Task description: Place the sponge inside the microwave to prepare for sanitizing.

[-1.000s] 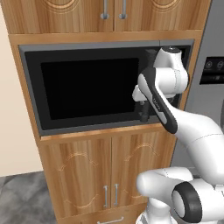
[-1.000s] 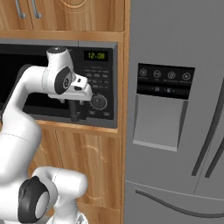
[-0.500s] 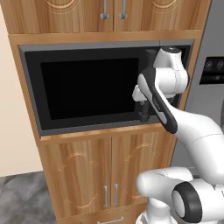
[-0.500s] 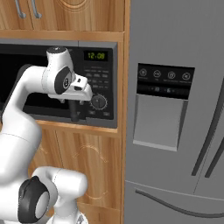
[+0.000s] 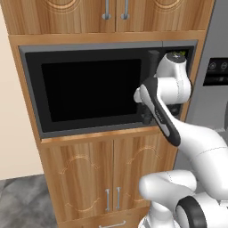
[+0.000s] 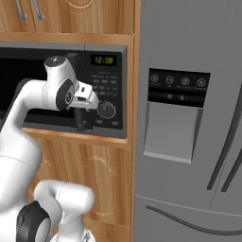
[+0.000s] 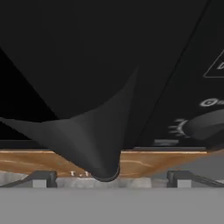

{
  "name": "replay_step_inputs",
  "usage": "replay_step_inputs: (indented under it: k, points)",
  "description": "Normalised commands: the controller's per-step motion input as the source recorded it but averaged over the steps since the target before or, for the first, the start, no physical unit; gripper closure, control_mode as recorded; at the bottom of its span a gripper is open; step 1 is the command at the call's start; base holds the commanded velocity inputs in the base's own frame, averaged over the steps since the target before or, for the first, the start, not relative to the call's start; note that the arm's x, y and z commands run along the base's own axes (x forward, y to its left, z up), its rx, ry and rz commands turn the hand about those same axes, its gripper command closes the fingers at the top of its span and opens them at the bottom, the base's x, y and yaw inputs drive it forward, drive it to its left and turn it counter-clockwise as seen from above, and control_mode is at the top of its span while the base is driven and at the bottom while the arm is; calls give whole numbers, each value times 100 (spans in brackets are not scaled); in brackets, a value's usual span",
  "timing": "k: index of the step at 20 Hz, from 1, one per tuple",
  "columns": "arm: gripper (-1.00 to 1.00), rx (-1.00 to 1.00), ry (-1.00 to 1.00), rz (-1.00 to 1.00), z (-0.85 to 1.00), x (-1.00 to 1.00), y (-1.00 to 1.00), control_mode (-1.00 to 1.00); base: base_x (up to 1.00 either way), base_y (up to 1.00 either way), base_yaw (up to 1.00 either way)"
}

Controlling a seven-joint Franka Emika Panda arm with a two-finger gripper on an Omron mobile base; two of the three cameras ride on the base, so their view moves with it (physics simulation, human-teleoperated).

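Note:
The microwave (image 5: 89,89) is a dark built-in box set in wooden cabinetry, with its black-windowed door shut. Its panel (image 6: 106,94) has green digits, buttons and a knob. My gripper (image 5: 146,111) is at the lower end of the vertical bar handle (image 5: 153,58), at the door's right edge. In the hand view the gripper (image 7: 109,180) stands open, and the handle's end (image 7: 103,168) lies between the widely spread fingertips (image 7: 41,178). The sponge is out of view.
Wooden cabinet doors (image 5: 89,178) sit below the microwave and more (image 5: 111,13) above it. A grey fridge (image 6: 189,165) with a dispenser panel (image 6: 177,87) stands directly to the right.

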Motion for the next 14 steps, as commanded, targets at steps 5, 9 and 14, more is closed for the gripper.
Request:
replay_step_inputs:
  k: [5, 9, 14]
  points:
    - [-100, 0, -13, -5, -10, 14, 8, -100, 0, 0, 0]
    - [-100, 0, 0, 0, 0, 33, 0, -100, 0, 0, 0]
    - [-100, 0, 0, 0, 0, 27, 0, -100, 0, 0, 0]
